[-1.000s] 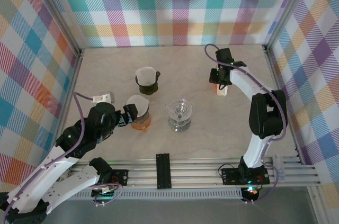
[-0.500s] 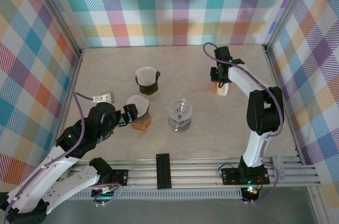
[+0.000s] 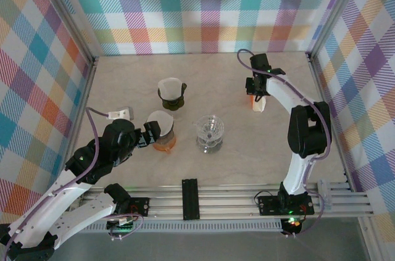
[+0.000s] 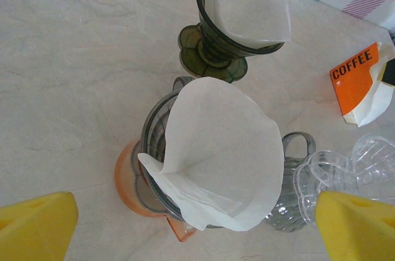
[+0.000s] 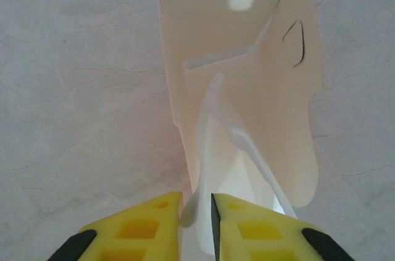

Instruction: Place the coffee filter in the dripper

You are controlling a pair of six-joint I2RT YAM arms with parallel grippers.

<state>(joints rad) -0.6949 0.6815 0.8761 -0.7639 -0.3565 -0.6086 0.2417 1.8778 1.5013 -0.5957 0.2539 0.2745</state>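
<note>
Here our right gripper (image 5: pixel 196 208) is closing on a coffee filter (image 5: pixel 216 162) by its edge at the open COFFEE box (image 5: pixel 247 45), so we can carry it to the empty glass dripper (image 3: pixel 209 132); our left gripper (image 4: pixel 196 230) hangs spread wide.

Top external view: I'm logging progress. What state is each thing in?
green dripper: upright, filter inside
orange dripper: upright, filter inside
clear dripper: upright, empty
coffee filter box: open
left claw: open, holding nothing
right claw: closing on a coffee filter in the box
</note>
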